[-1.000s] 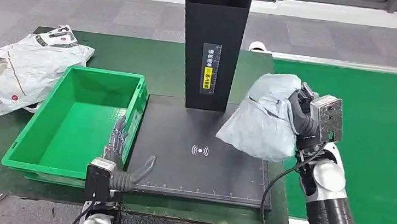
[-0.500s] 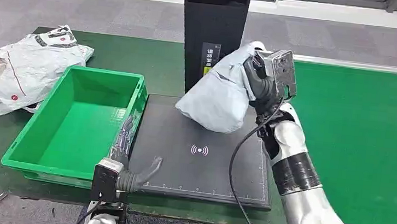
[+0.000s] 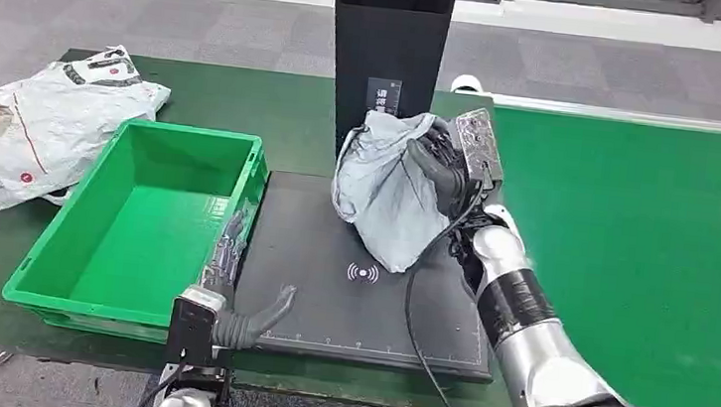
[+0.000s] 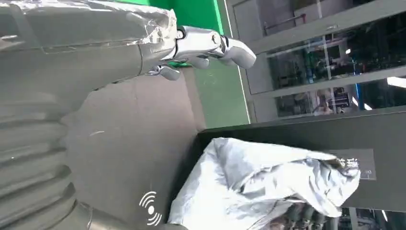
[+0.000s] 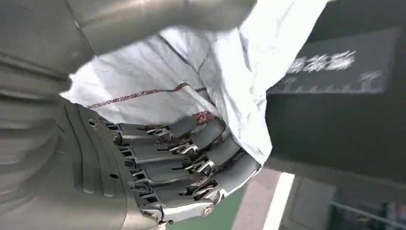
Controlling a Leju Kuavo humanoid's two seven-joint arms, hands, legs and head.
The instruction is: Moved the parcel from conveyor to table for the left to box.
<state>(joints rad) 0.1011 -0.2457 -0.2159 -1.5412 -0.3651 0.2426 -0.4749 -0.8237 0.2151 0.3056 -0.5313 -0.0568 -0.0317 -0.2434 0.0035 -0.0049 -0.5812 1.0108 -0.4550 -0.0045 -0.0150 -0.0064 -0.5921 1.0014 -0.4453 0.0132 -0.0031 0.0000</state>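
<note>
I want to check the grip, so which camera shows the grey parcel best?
Head view: the whole grey parcel shows, gripped by the right hand. Left wrist view shows its crumpled side; right wrist view shows a close patch under the fingers.

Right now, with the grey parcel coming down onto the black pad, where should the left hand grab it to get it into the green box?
Probably the upper left flank of the grey parcel, approached from the green box side. The right hand holds the parcel's right side and the black column stands close behind it, so the box-facing side is free. The bag looks soft and creased, so the left hand could gather a fold there.
</note>
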